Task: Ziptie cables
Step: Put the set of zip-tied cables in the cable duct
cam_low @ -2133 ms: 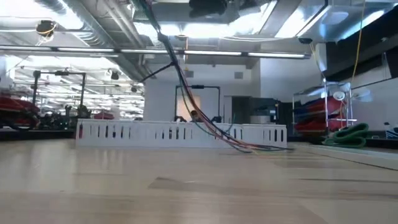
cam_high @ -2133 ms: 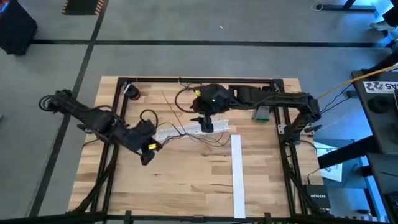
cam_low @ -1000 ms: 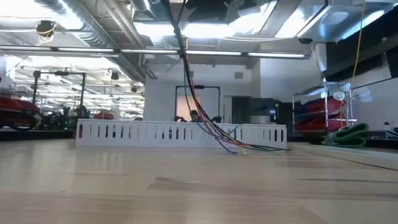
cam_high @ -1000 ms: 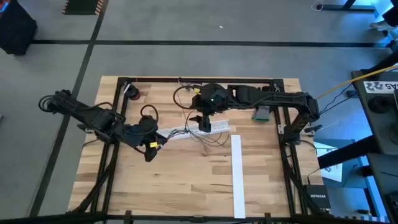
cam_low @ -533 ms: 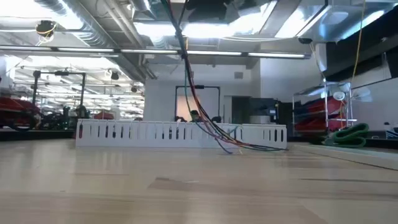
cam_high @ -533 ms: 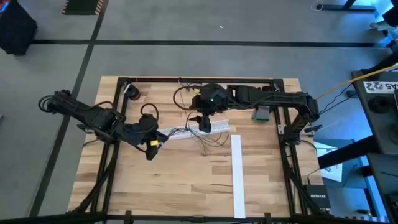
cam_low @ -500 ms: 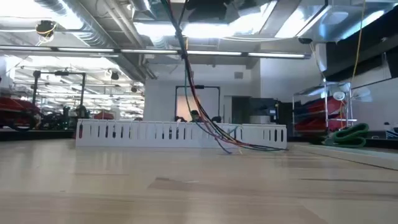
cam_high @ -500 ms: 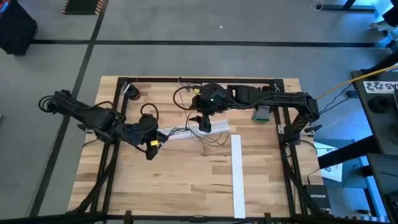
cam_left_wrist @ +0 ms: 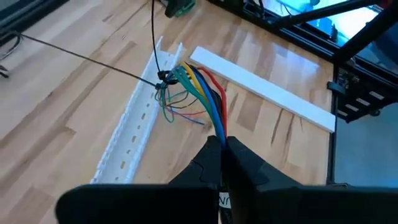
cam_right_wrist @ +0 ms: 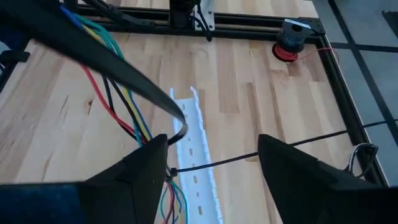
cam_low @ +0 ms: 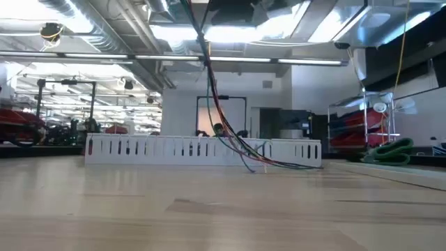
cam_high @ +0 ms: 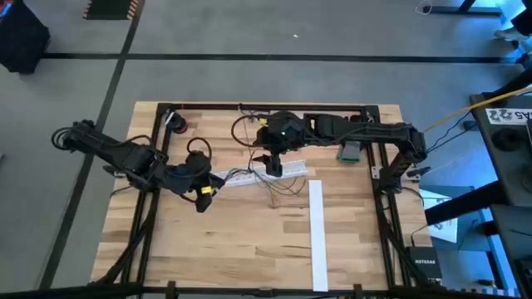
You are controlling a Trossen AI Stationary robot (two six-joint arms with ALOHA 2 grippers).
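Note:
The cables (cam_left_wrist: pixel 200 84) are a thin bunch of blue, yellow, green and red wires. My left gripper (cam_left_wrist: pixel 219 144) (cam_high: pixel 204 184) is shut on them left of the table's middle. A black zip tie (cam_left_wrist: pixel 163 79) circles the bunch, its thin tails running off over the table. Past it the wire ends (cam_high: pixel 283 187) splay onto the wood beside a white slotted duct (cam_left_wrist: pixel 134 124). In the low view the bunch (cam_low: pixel 214 104) slants up from the table. My right gripper (cam_right_wrist: pixel 212 142) (cam_high: pixel 273 165) hovers open over the duct (cam_right_wrist: pixel 199 152), close to the tie (cam_right_wrist: pixel 177 134). My left gripper pinches the bunch of cables between its two fingers at the stretch (cam_left_wrist: pixel 216 124) nearest to it, short of the zip tie. That end is lifted clear and the bunch runs straight down to the tie, with the free ends on the table. My right gripper: I cannot tell whether a finger (cam_right_wrist: pixel 155 152) touches the tie.
A long white flat strip (cam_high: pixel 316 232) lies right of the middle toward the near edge. A red spool (cam_high: pixel 178 124) sits at the far left corner and a green part (cam_high: pixel 349 152) at the far right. Black frame rails (cam_high: pixel 266 108) edge the table.
About two seconds ago my left gripper went a little toward the far edge and the duct, and the bunch came to stand steeper in the low view. In the last second nothing has visibly changed.

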